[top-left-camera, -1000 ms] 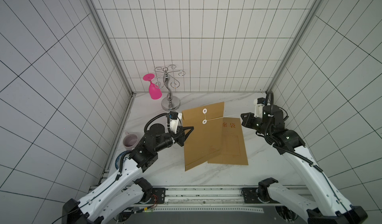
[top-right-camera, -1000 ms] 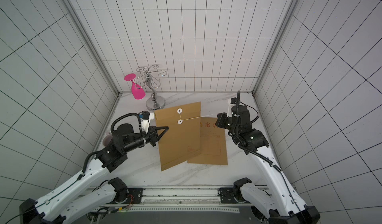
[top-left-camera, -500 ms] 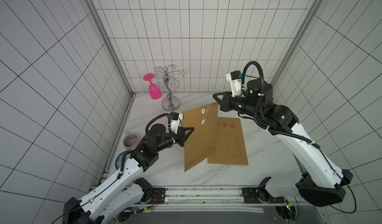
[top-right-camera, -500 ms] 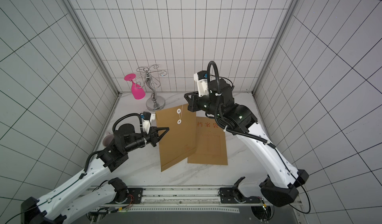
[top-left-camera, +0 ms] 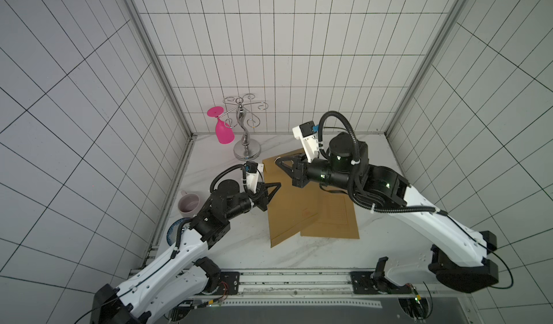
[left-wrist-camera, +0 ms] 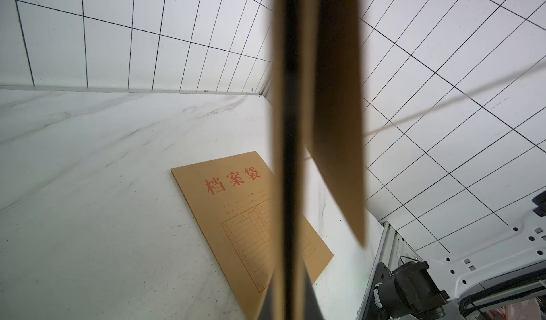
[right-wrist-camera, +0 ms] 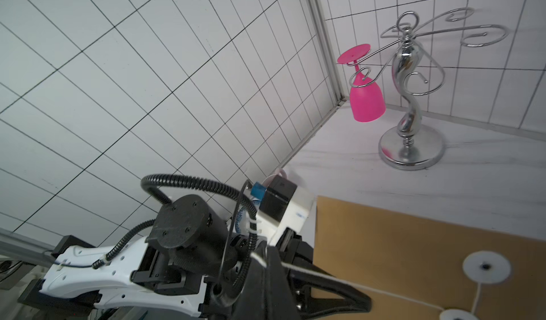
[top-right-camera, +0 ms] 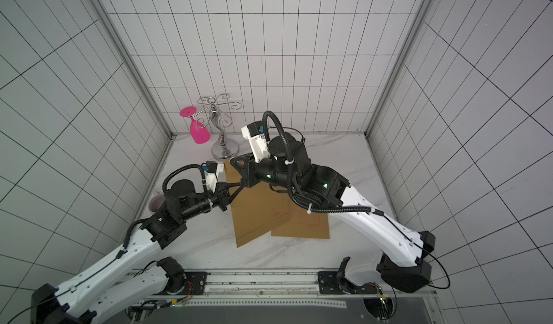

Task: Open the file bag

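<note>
My left gripper (top-left-camera: 278, 185) is shut on the left edge of a brown file bag (top-left-camera: 287, 205), which stands tilted off the table. The left wrist view shows this file bag (left-wrist-camera: 288, 126) edge-on between the jaws, with its flap (left-wrist-camera: 336, 97) standing away from it. My right gripper (top-left-camera: 279, 161) hovers over the bag's top left corner, shut on the white string (right-wrist-camera: 339, 280). That string runs taut to the white discs (right-wrist-camera: 487, 266) on the bag (right-wrist-camera: 399, 244). In both top views the right arm hides the discs.
A second brown bag (top-left-camera: 332, 220) with red print (left-wrist-camera: 233, 179) lies flat, partly under the held one. A chrome rack (top-left-camera: 247, 152) with a hanging pink glass (top-left-camera: 224, 131) stands at the back left. A mug (top-left-camera: 189, 207) sits by the left wall.
The right arm has swung from right of the bag across its top to the left, carrying the string with it. The left gripper and the bag have stayed in place.
</note>
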